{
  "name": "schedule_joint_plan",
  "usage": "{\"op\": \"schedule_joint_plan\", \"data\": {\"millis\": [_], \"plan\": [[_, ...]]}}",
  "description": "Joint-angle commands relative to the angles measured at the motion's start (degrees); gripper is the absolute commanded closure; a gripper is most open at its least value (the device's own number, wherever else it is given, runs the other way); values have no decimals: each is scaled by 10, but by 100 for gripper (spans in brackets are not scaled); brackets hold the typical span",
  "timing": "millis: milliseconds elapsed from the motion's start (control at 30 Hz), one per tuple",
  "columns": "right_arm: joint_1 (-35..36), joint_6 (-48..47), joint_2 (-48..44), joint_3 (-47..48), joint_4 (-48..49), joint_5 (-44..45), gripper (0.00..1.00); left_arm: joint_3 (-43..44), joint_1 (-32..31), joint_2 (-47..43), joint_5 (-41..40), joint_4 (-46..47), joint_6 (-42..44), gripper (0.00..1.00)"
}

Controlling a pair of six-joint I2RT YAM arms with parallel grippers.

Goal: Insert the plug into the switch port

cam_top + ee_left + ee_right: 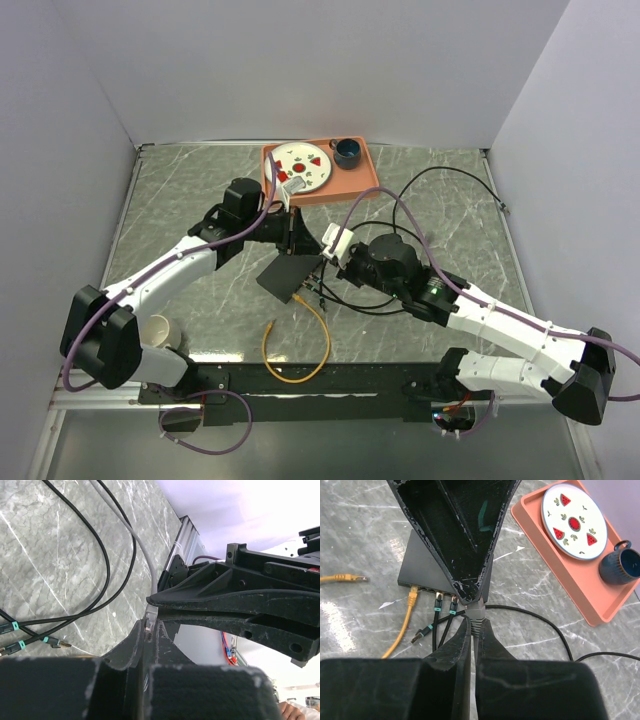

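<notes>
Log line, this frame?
left gripper: shut on grey plug | right gripper: shut on grey plug | grey plug in the air between grippers, not seated

Switch (288, 275): flat matte-black box at table centre, skewed. Socket edge faces 5 o'clock in top view.
Switch port (427, 590): small socket in row along that narrow edge. Three sockets toward left end filled.
Plug (476, 611): grey with ribbed boot, at 5 o'clock of box in right wrist view. Nose toward left gripper. Pinched in right gripper (476, 621). Not seated, held well above the box.
</notes>
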Motion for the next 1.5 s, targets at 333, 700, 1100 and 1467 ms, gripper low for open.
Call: {"op": "schedule_joint_plan", "data": {"millis": [333, 700, 1100, 1467], "plan": [[3, -3, -2, 18, 37, 12, 100, 25, 10, 10, 5, 6, 21, 23], [3, 0, 7, 11, 43, 7, 100, -20, 95, -19, -58, 24, 15, 0], [-41, 103, 97, 33, 62, -11, 100, -22, 105, -7, -237, -54, 84, 0], [-179, 271, 214, 39, 95, -211, 100, -33, 108, 17, -237, -46, 91, 3]]}}
